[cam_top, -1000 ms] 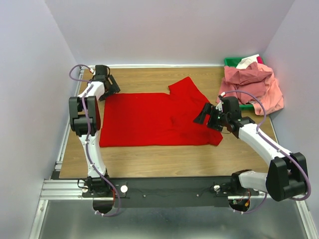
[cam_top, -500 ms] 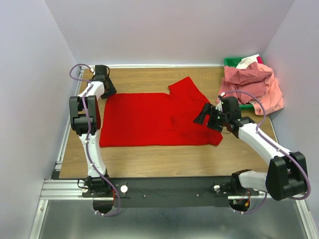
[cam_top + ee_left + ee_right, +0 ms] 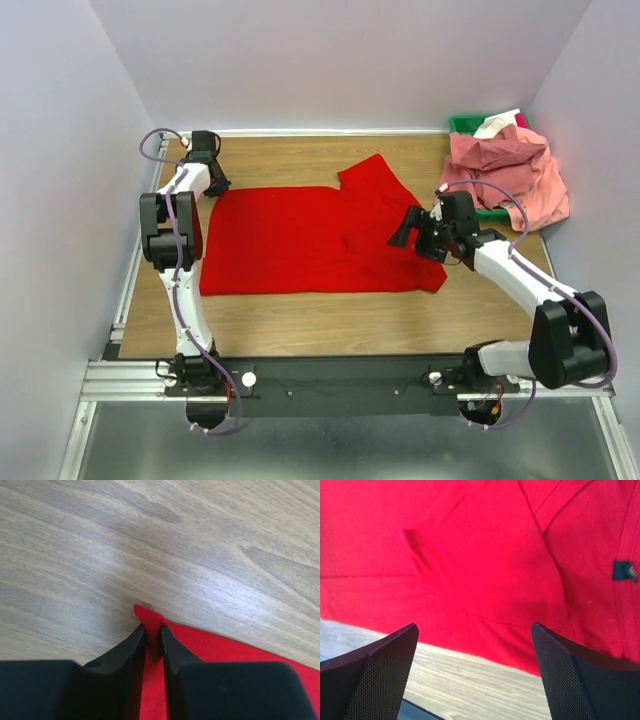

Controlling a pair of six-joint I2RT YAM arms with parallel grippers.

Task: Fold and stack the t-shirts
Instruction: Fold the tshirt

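Note:
A bright red t-shirt (image 3: 300, 240) lies spread flat on the wooden table (image 3: 330, 320), one sleeve pointing to the back. At its far left corner my left gripper (image 3: 215, 187) is shut on the cloth; in the left wrist view the red corner (image 3: 149, 615) pokes out pinched between the black fingers (image 3: 131, 645). My right gripper (image 3: 405, 232) hovers open over the shirt's right side, near the front edge of the cloth (image 3: 485, 555), with nothing between its fingers (image 3: 395, 655). Salmon pink t-shirts (image 3: 510, 170) lie heaped at the back right.
A green bin (image 3: 465, 124) stands in the back right corner, partly under the pink heap. White walls close in the table on the left, back and right. A small dark label (image 3: 625, 571) shows on the red cloth.
My left gripper has closed from wide open onto the shirt's far left corner. The right arm has shifted slightly, its gripper still open.

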